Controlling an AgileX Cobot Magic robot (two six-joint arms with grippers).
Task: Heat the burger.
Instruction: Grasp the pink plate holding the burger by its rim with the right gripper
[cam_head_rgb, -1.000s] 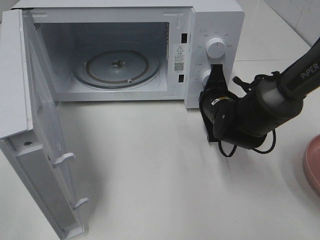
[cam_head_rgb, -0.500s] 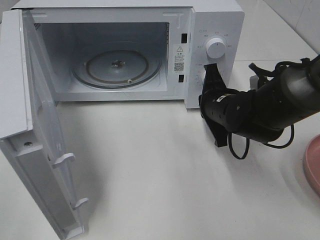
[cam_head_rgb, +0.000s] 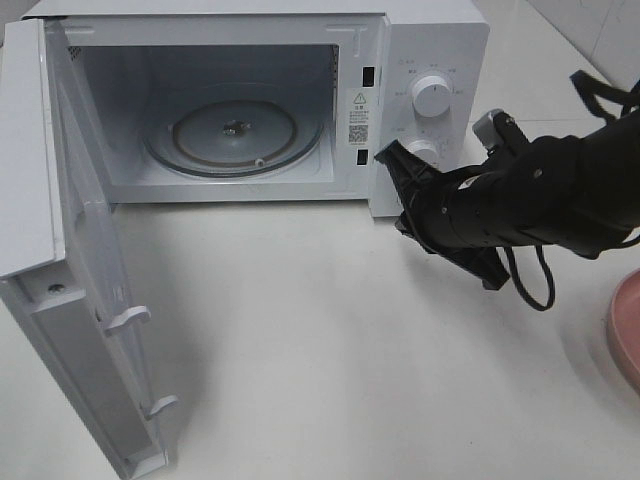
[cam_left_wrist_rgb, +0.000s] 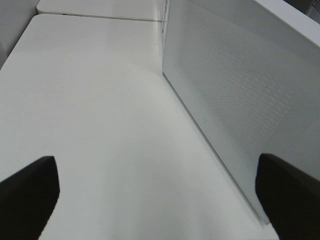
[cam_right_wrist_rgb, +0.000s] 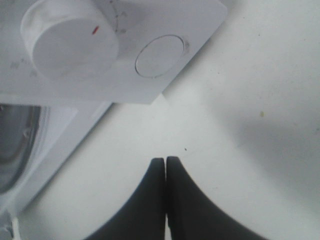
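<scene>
The burger is out of view in every frame. The white microwave (cam_head_rgb: 420, 50) stands open, its glass turntable (cam_head_rgb: 235, 135) bare. My right gripper (cam_head_rgb: 388, 160) is shut with nothing in it, just in front of the control panel's lower corner. Seen from the right wrist, the shut right gripper (cam_right_wrist_rgb: 165, 161) points at the table below the lower knob (cam_right_wrist_rgb: 70, 40) and a round button (cam_right_wrist_rgb: 160, 56). My left gripper (cam_left_wrist_rgb: 155, 160) stands open over bare table beside a perforated white microwave panel (cam_left_wrist_rgb: 240, 90). The high view does not show it.
The microwave door (cam_head_rgb: 80, 300) is swung wide toward the front left. The edge of a pink plate (cam_head_rgb: 625, 335) shows at the right border. The upper knob (cam_head_rgb: 431, 95) is uncovered. White table (cam_head_rgb: 330, 360) spreads in front of the microwave.
The right arm has rolled and moved a little toward the front. Its shut gripper has turned from upright before the lower knob to pointing left at the panel's lower corner.
</scene>
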